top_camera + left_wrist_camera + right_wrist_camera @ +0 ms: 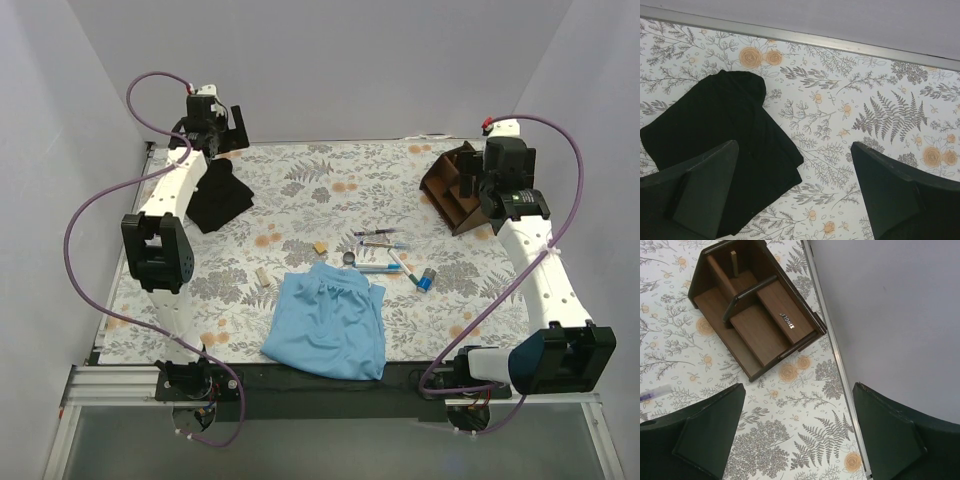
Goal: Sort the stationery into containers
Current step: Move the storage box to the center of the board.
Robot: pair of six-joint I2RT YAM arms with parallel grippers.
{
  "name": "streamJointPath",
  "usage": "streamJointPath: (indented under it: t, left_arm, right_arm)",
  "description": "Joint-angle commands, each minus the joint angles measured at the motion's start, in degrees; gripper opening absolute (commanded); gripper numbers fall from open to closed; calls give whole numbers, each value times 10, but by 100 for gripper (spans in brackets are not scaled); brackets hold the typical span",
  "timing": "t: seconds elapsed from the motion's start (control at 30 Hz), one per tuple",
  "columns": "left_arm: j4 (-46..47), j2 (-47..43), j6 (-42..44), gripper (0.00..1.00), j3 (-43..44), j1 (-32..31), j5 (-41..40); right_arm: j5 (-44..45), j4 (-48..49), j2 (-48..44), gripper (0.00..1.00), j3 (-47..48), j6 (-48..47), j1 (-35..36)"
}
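The stationery lies mid-table in the top view: thin pens (pixel 380 240), a tan eraser block (pixel 320 246), a second tan block (pixel 262 275), a small dark ring (pixel 348 259) and a blue-capped white cylinder (pixel 425 278). The dark brown wooden organizer (pixel 445 185) stands at the far right and also shows in the right wrist view (pixel 755 315). My right gripper (pixel 480 183) (pixel 799 387) is open and empty beside the organizer. My left gripper (pixel 225 125) (pixel 795 150) is open and empty at the far left, over the edge of the black cloth. One pen end (pixel 652 394) shows at the right wrist view's left edge.
A black cloth (pixel 218 197) (pixel 725 140) lies at the far left. A light blue cloth (pixel 330 325) lies at the near middle, just below the pens. A metal rail (pixel 835 355) and grey walls border the table.
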Motion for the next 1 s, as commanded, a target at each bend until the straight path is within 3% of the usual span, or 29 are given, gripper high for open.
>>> streamJointPath:
  t: [0.0, 0.2, 0.3, 0.33, 0.37, 0.47, 0.53, 0.63, 0.7, 0.87, 0.97]
  left_arm:
    - [-1, 14, 16, 98, 31, 1, 60]
    - [75, 63, 129, 95, 65, -48, 180]
    - [170, 76, 195, 75, 51, -76, 249]
    - [206, 75, 208, 65, 35, -77, 332]
    - [300, 71, 204, 58, -10, -79, 367]
    - [463, 84, 105, 61, -60, -83, 391]
    - [475, 110, 102, 62, -36, -102, 379]
    - [490, 172, 61, 76, 18, -121, 359]
    - [502, 222, 39, 77, 75, -132, 364]
    - [505, 344, 11, 75, 215, -161, 366]
    - [535, 397, 24, 73, 260, -193, 373]
  right_arm:
    - [33, 6, -25, 98, -3, 20, 2]
    - [30, 18, -22, 98, -13, 7, 1]
    - [-1, 24, -16, 98, -13, 13, -6]
    - [-28, 23, -16, 98, -11, 20, -13]
    - [-47, 23, -18, 98, -12, 28, -20]
    - [-118, 21, -25, 98, -17, 73, -56]
    - [-161, 16, -18, 98, -16, 99, -86]
    - [-191, -10, 21, 96, 18, 120, -118]
    - [-201, -14, 53, 93, 50, 106, -132]
    - [-216, -38, 131, 91, 116, 112, -172]
    - [-228, -33, 190, 83, 143, 98, -181]
